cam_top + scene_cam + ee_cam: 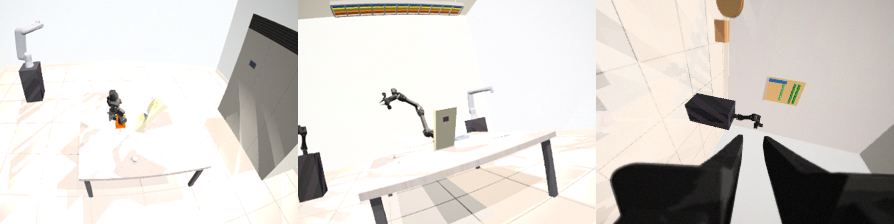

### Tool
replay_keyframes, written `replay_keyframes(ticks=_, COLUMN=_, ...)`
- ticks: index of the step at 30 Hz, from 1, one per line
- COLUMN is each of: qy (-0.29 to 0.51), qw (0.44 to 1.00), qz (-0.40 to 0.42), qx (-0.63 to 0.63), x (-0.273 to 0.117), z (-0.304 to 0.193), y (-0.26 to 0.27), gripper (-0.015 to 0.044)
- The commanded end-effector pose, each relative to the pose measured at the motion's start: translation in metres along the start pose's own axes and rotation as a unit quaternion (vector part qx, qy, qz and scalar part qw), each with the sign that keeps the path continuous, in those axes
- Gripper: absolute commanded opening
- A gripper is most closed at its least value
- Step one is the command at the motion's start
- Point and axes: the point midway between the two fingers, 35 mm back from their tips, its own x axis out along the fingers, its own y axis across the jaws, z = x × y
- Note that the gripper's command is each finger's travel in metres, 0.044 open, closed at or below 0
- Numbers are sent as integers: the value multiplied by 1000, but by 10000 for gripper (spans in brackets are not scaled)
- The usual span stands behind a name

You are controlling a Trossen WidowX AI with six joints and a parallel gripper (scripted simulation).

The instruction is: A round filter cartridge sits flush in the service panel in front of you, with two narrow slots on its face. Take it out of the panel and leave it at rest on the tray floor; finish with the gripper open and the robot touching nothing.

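Looking top: arm folded over orange base (pixel 120 124), service panel (pixel 151 113) beside it on table (pixel 162 162), cartridge not discernible. Exterior: gripper (pixel 384 102) raised, away from panel. Wrist: fingers narrow gap, gripping nothing.

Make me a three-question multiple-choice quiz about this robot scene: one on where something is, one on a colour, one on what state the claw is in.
1. Where does the service panel stand?
A. on the table
B. on the floor
C. on the wall

2. What colour is the base block under the arm?
A. blue
B. orange
C. green

3. How is the gripper?
A. wide open
B. clamped on the cartridge
C. nearly shut on nothing

Answers:
1. A: the exterior view shows the panel upright on the table.
2. B: the top view shows orange at the arm's foot.
3. C: the wrist view shows only a narrow gap between the fingers, with nothing in it.
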Motion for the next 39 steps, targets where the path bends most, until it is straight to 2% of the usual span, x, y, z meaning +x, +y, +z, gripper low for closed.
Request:
replay_keyframes(ticks=1, qy=-48, qw=998, qz=37, qx=26, x=21, z=32, y=25, gripper=89)
replay_keyframes(ticks=5, qy=-114, qw=987, qz=100, qx=60, x=42, z=89, y=66, gripper=89)
replay_keyframes(ticks=9, qy=-168, qw=970, qz=154, qx=82, x=46, z=142, y=99, gripper=89)
replay_keyframes(ticks=13, qy=-232, qw=944, qz=213, qx=101, x=33, z=203, y=134, gripper=89)
replay_keyframes(ticks=17, qy=-291, qw=912, qz=268, qx=111, x=4, z=262, y=164, gripper=89)
replay_keyframes(ticks=22, qy=-359, qw=866, qz=332, qx=110, x=-56, z=323, y=196, gripper=89)
replay_keyframes(ticks=28, qy=-431, qw=807, qz=393, qx=91, x=-150, z=372, y=224, gripper=89)
replay_keyframes(ticks=33, qy=-481, qw=762, qz=430, qx=65, x=-240, z=387, y=242, gripper=89)
replay_keyframes(ticks=39, qy=-534, qw=715, qz=451, qx=29, x=-345, z=373, y=259, gripper=89)
